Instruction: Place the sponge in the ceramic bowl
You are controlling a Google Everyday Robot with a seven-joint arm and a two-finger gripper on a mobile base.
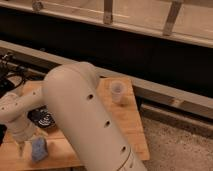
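Observation:
The light-blue sponge [39, 148] lies on the wooden table [127, 125] near its front left. Just behind it sits the black ceramic bowl [43, 119], partly covered by my arm. My gripper [22, 146] hangs at the end of the pale wrist, right beside the sponge on its left and low over the table. The big beige arm link fills the middle of the view and hides part of the table.
A small translucent plastic cup [117, 91] stands at the table's back right. Dark cables [7, 67] lie off the left edge. A dark wall with a metal rail [165, 92] runs behind, and speckled floor [175, 145] lies to the right.

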